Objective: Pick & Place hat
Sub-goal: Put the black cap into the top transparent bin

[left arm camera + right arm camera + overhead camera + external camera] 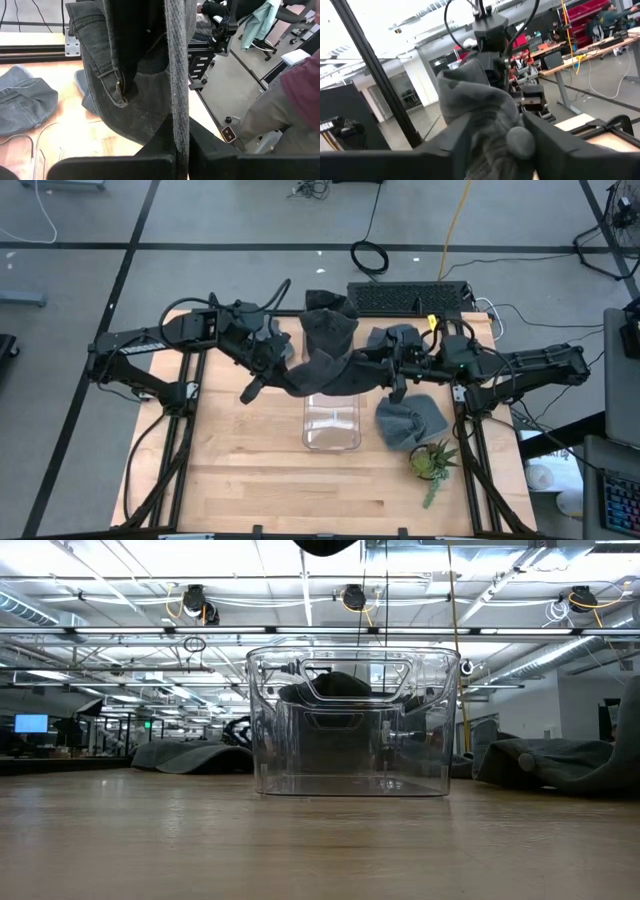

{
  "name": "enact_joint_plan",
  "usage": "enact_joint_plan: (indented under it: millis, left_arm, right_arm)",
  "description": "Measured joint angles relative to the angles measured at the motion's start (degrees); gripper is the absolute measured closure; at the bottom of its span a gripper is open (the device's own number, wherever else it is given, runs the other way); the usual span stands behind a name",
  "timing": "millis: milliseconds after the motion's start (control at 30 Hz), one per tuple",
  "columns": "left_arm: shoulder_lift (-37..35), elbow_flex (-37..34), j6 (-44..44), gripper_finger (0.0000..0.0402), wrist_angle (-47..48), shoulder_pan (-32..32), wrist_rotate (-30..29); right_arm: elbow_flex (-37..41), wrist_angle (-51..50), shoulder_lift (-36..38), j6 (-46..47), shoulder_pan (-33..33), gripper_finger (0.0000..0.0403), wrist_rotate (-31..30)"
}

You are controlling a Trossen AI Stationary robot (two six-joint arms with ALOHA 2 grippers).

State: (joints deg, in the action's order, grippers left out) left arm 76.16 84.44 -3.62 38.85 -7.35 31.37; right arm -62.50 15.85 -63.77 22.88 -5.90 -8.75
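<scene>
Now both arms have the grey hat (330,370) stretched above the clear bin (331,423): left end effector (272,363) clamped on it, right end effector (392,365) closing around its other side. Next, I'd judge: lower, release.

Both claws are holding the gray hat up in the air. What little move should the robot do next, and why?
Probably lower it. The hat hangs stretched between the left claw and right claw, above the clear bin's far end and not inside yet.
</scene>
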Motion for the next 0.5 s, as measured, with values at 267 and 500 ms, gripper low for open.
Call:
enact_joint_plan:
  millis: [267, 500]
  left_arm:
    - [-0.04, 0.00, 0.11, 0.0394, -0.01, 0.00, 0.02]
    - [-0.07, 0.03, 0.17, 0.0393, 0.15, 0.00, 0.09]
  right_arm:
    - [0.00, -1.96, 0.00, 0.06, 0.18, 0.0377, 2.97]
    - [0.00, -1.41, 0.51, 0.31, 0.34, 0.0377, 6.11]
